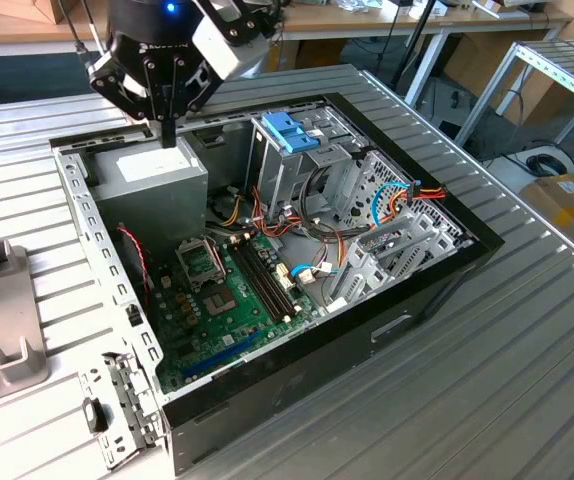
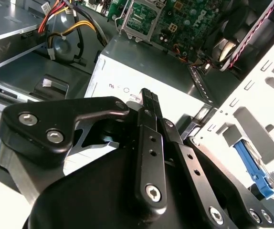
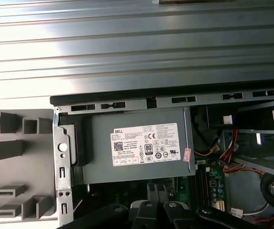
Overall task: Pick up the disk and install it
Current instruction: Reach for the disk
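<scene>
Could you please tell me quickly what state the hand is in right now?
Hand: closed, holding nothing, just above the power supply box.

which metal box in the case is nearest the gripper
The grey power supply box with the white label, on the exterior view's left: the gripper hangs right over its top. The drive cage with the blue handle stands apart from it.

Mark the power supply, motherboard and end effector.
power supply [image 3: 146,145], first wrist view, on its white label.
motherboard [image 1: 207,318], exterior view, on the green board surface.
end effector [image 1: 168,135], exterior view, at its fingertips.
</scene>
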Robot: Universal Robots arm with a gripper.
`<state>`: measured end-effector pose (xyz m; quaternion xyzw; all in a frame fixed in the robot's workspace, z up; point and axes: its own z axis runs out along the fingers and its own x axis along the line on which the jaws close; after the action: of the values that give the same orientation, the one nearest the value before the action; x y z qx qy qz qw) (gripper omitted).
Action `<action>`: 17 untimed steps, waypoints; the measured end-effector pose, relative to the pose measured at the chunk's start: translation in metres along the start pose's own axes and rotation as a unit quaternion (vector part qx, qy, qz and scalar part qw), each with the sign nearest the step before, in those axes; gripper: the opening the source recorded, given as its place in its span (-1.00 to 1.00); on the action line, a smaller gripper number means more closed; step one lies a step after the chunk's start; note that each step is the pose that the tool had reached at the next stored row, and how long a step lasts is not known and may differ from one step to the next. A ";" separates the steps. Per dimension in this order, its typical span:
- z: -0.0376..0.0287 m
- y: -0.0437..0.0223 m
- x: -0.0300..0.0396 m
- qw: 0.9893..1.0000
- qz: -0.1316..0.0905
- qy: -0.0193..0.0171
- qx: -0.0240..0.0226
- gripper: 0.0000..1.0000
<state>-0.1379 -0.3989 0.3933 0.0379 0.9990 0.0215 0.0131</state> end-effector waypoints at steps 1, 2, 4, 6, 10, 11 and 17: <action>0.0000 -0.0001 0.0007 1.000 0.000 0.000 0.000 -0.80; 0.0000 -0.0001 0.0013 1.000 0.000 0.000 0.000 -0.80; -0.0001 -0.0001 0.0020 1.000 0.000 0.000 0.000 -0.80; -0.0001 -0.0002 0.0027 1.000 0.000 0.000 0.000 -0.80; -0.0001 -0.0003 0.0040 1.000 0.000 0.000 0.000 -0.80; -0.0001 -0.0003 0.0043 1.000 0.000 0.000 0.000 -0.80; -0.0002 -0.0005 0.0070 1.000 0.000 0.000 0.000 -0.80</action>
<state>-0.1449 -0.3989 0.3933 0.0378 0.9990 0.0215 0.0131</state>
